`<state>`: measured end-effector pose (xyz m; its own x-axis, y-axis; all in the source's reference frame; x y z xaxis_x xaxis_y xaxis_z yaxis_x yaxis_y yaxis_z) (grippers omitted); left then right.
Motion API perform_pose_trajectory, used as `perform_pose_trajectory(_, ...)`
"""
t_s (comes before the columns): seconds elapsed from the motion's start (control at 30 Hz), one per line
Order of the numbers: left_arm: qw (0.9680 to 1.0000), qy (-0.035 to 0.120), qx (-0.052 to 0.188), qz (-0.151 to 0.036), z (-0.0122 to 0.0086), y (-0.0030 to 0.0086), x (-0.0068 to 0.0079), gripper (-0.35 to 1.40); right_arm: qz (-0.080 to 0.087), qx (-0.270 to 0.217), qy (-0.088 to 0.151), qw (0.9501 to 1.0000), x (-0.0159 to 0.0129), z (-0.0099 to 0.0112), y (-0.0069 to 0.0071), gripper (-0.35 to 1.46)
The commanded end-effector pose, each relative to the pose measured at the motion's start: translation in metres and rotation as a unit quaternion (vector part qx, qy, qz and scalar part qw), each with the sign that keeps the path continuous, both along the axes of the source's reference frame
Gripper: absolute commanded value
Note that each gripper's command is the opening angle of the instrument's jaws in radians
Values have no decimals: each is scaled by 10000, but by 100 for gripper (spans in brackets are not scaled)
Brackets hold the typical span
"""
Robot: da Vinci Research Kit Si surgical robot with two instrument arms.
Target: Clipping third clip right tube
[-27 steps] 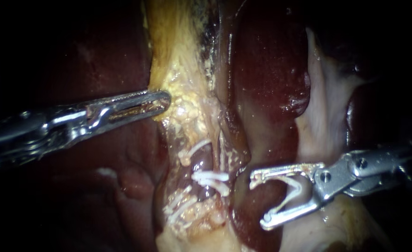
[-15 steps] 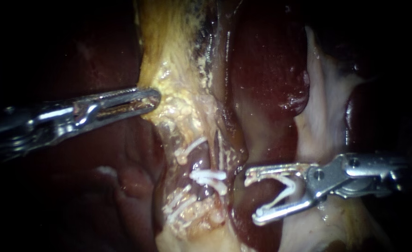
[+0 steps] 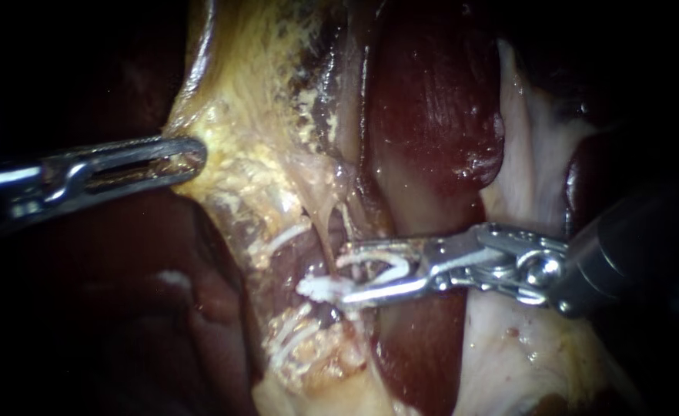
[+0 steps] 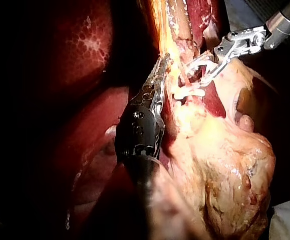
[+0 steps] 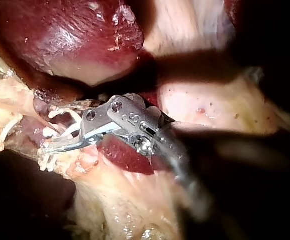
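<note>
Left instrument point(image 3: 193, 156): claw closed on yellow tissue point(image 3: 239, 139). Right instrument point(image 3: 347, 273): claw narrowly open, holding white clip point(image 3: 393, 270), touching a placed clip point(image 3: 320, 289).

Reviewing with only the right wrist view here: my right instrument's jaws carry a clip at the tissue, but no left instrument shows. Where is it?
Observer: In the endoscope view the left instrument has its jaws shut on yellowish tissue.
Operator: Close to my jaws?
Observer: No, the right instrument is well apart from it, across that tissue.
Operator: Is my clip squeezed flat?
Observer: No, there the loaded clip forms an open V between your jaws.
</note>
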<state>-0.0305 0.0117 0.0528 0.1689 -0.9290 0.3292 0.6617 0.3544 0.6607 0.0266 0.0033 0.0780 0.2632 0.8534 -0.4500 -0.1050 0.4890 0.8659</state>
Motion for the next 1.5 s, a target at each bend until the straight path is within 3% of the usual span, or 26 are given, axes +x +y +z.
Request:
perform_pose_trajectory(0.03, 10000, 8, -4, -4, -1, 0, 0, -35, 5, 15, -29, 10000, -1, 2, 2, 55)
perform_pose_trajectory(0.23, 10000, 13, -27, 15, -1, -1, 0, -35, 74, 91, -75, 9999, 9, 7, 4, 54)
perform_pose_trajectory(0.6, 10000, 15, -31, 13, 0, -1, -1, -35, -56, 237, 31, 9997, 50, 20, -5, 51)
perform_pose_trajectory(1.2, 10000, 13, -31, 15, 1, -1, 0, -35, 66, 554, -58, 9984, 54, 19, 0, 26)
perform_pose_trajectory(1.27, 10000, 13, -31, 15, 1, -1, 0, -35, 126, 570, -93, 9983, 53, 19, 3, 10)
perform_pose_trajectory(1.33, 10000, 12, -31, 16, 1, -1, 0, -35, 200, 641, -122, 9977, 49, 20, 4, -32)
perform_pose_trajectory(1.5, 10000, 13, -31, 15, 1, -1, 0, -35, 274, 721, -386, 9963, 42, 22, 6, -35)
